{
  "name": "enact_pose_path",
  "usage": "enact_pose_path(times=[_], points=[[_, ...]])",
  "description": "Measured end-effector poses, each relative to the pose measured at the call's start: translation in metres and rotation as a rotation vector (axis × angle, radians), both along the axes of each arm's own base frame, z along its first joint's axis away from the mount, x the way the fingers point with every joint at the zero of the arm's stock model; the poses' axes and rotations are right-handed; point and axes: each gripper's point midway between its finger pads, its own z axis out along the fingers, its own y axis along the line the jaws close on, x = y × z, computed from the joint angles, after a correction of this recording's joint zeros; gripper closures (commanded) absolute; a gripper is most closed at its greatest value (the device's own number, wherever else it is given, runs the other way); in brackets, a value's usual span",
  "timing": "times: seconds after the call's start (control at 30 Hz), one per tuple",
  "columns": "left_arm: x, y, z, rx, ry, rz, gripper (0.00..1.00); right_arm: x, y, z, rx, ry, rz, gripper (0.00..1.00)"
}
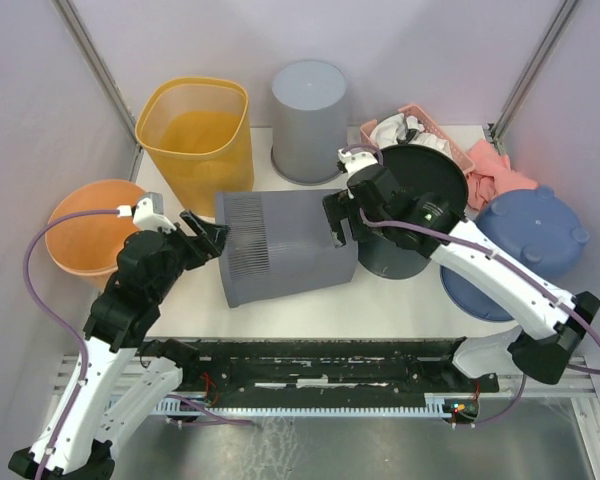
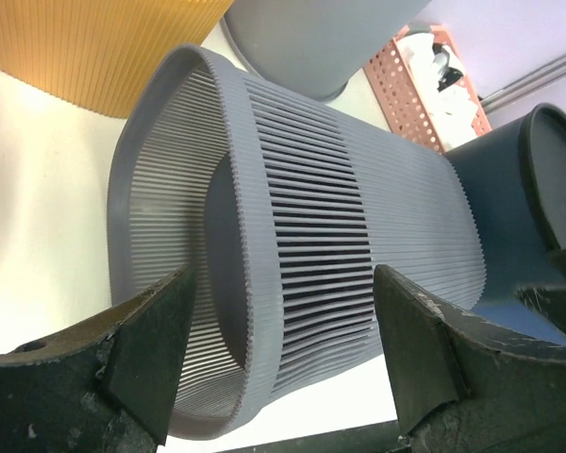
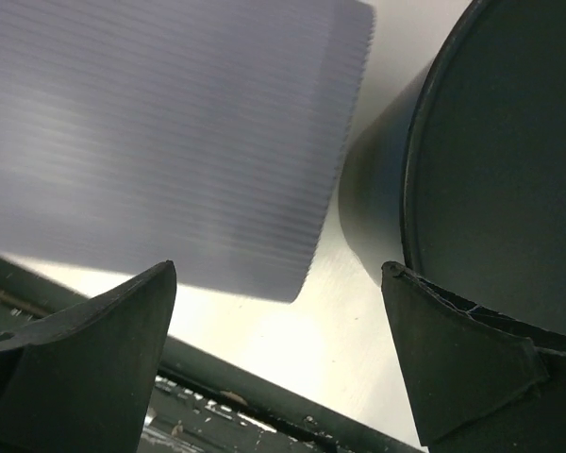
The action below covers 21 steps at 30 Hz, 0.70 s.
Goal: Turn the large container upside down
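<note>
The ribbed grey container [image 1: 285, 245] lies on its side at the centre of the table [image 1: 400, 300]. Its open mouth faces 9 o'clock and its closed base faces 3 o'clock. The left tool [image 1: 208, 238] sits at the mouth end, released, with its fingers [image 2: 151, 349] spread wide. In the left wrist view the container's rim shows between them, though contact cannot be made out. The right tool [image 1: 338, 222] is at the base end, also released and grasping nothing. In its wrist view, the container wall is on one side and the dark bin [image 1: 420, 215] on the other. That bin stands just beside the base at 3 o'clock. A yellow bin [image 1: 195, 135] stands at 11 o'clock and a plain grey bin [image 1: 310, 120] at 12 o'clock.
</note>
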Motion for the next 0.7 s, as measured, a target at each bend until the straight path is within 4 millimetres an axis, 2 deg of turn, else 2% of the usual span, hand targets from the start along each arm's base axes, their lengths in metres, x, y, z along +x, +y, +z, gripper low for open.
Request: enact_pose_path(times=[0.1, 0.23, 0.3, 0.43, 0.57, 0.7], points=[[-0.002, 0.001, -0.005, 0.014, 0.020, -0.003, 0.18, 0.012, -0.009, -0.010, -0.060, -0.005, -0.073, 0.01], [-0.003, 0.001, -0.010, 0.023, 0.037, -0.006, 0.18, 0.013, -0.035, -0.014, -0.132, -0.022, -0.171, 0.01], [-0.002, 0.001, -0.011, 0.025, 0.043, -0.006, 0.18, 0.009, -0.055, -0.011, -0.167, -0.040, -0.227, 0.01], [0.001, -0.001, -0.015, 0.033, 0.059, -0.007, 0.18, 0.003, -0.079, 0.004, -0.175, -0.080, -0.285, 0.01], [0.003, -0.001, -0.019, 0.041, 0.073, -0.008, 0.17, -0.004, -0.073, 0.018, -0.081, -0.095, -0.245, 0.01], [0.002, -0.001, -0.018, 0.042, 0.072, -0.007, 0.17, -0.004, -0.045, 0.023, 0.036, -0.080, -0.164, 0.01]])
